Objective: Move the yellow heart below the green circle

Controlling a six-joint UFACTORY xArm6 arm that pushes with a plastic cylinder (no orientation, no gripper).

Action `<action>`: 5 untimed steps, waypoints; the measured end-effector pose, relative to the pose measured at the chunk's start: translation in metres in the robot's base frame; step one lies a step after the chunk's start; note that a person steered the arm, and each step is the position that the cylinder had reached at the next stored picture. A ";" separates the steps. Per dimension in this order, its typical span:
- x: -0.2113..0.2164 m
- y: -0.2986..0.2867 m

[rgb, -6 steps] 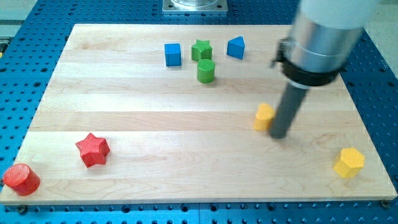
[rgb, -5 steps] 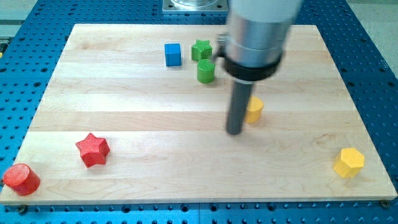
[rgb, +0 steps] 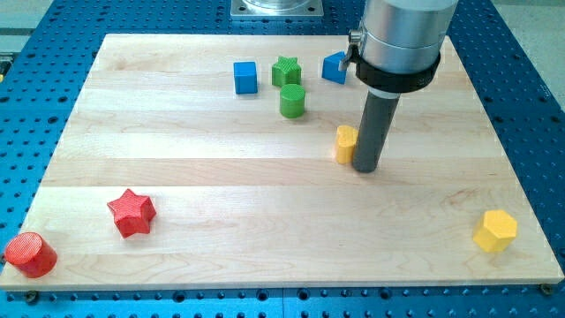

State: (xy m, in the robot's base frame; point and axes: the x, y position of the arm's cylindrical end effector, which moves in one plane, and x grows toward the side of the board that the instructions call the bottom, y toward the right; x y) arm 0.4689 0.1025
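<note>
The yellow heart (rgb: 345,143) lies on the wooden board, right of centre. The green circle (rgb: 292,101) stands up and to the left of it. My tip (rgb: 366,168) rests on the board right against the heart's right side, partly covering it. The rod rises from there to the arm's grey body at the view's top.
A green star (rgb: 286,70) sits just above the green circle, with a blue cube (rgb: 245,77) to its left and a blue block (rgb: 334,67) to its right, partly behind the arm. A red star (rgb: 131,212) and red cylinder (rgb: 30,254) lie bottom left. A yellow hexagon (rgb: 494,230) lies bottom right.
The yellow heart has slid left and slightly up, closer to the green circle. My tip swung to the heart's left side and is now back on its right side.
</note>
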 end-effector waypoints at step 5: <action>-0.029 -0.043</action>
